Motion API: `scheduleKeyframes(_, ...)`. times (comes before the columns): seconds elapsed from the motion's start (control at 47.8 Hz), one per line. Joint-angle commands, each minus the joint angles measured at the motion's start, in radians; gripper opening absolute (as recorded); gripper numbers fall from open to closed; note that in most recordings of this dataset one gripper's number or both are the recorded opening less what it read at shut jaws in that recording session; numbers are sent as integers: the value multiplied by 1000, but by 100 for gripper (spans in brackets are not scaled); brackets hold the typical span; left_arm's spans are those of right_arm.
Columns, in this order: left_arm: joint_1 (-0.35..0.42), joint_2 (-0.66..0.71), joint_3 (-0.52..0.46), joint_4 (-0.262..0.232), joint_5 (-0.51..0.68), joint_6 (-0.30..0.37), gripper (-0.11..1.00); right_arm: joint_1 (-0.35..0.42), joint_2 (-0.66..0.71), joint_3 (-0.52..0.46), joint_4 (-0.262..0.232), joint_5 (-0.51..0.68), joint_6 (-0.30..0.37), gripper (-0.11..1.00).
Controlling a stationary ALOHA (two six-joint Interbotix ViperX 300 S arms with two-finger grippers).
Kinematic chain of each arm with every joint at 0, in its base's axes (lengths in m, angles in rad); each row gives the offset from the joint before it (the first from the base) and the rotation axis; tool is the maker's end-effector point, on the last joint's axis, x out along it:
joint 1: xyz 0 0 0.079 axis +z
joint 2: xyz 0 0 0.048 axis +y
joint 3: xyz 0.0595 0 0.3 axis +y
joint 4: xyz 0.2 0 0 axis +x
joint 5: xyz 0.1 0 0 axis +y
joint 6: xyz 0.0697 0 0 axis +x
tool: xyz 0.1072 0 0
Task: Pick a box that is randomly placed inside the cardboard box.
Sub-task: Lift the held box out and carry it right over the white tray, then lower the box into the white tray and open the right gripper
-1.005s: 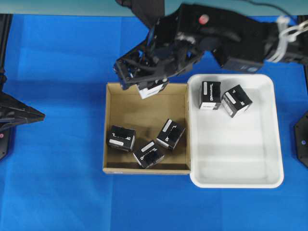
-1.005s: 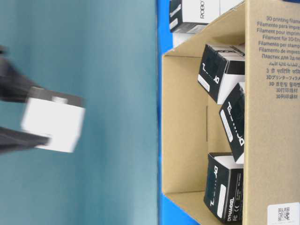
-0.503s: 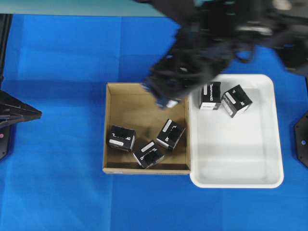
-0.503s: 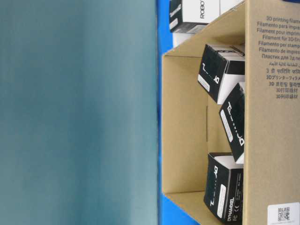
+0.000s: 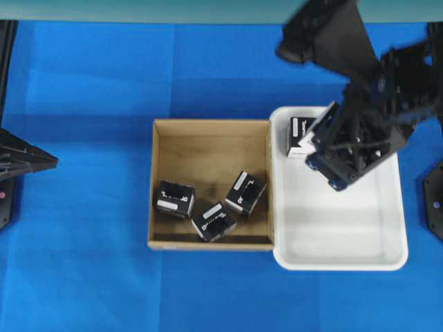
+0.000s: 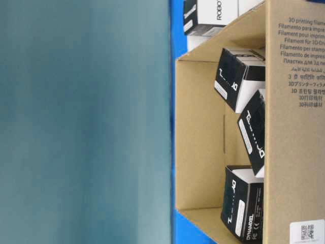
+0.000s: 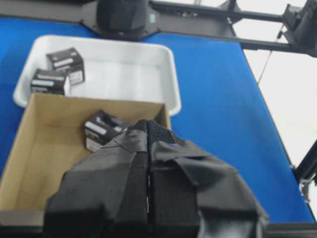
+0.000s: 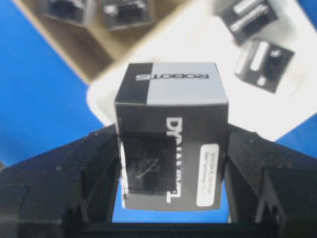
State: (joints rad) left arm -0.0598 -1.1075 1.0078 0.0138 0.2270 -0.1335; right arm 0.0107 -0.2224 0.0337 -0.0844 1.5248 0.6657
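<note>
My right gripper (image 8: 171,166) is shut on a black box (image 8: 171,141) with white lettering, its sides pressed between the two fingers. In the overhead view this gripper (image 5: 340,158) hangs over the back half of the white tray (image 5: 346,235), and the arm hides the held box. The brown cardboard box (image 5: 201,155) lies left of the tray with three black boxes in its front half (image 5: 174,198), (image 5: 214,221), (image 5: 246,193). My left gripper (image 7: 147,133) is shut and empty, parked at the left edge (image 5: 48,160).
One black box (image 5: 300,135) shows in the tray's back left corner, partly under the right arm. The left wrist view shows two boxes in the tray (image 7: 64,62), (image 7: 49,82). Blue cloth (image 5: 90,263) covers the table around both containers.
The right arm has swung right with the box, from the cardboard box's back edge to above the white tray. It has left the table-level view. The left arm has stayed put.
</note>
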Motion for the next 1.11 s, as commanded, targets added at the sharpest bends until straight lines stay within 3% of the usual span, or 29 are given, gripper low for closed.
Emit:
scheduleKeyframes(0.0, 0, 17, -26, 3, -5, -2, -7, 5, -40, 107, 6, -86, -18, 58)
scheduleKeyframes(0.23, -2, 26, -26, 3, -12, -2, -7, 5, -112, 321, 14, -262, -100, 58)
scheduleKeyframes(0.503, 0, 32, -29, 3, -26, -2, -7, 6, -97, 492, 14, -362, -272, 58)
scheduleKeyframes(1.089, -2, 52, -31, 3, -26, -5, -7, 6, 81, 606, 14, -615, -566, 58)
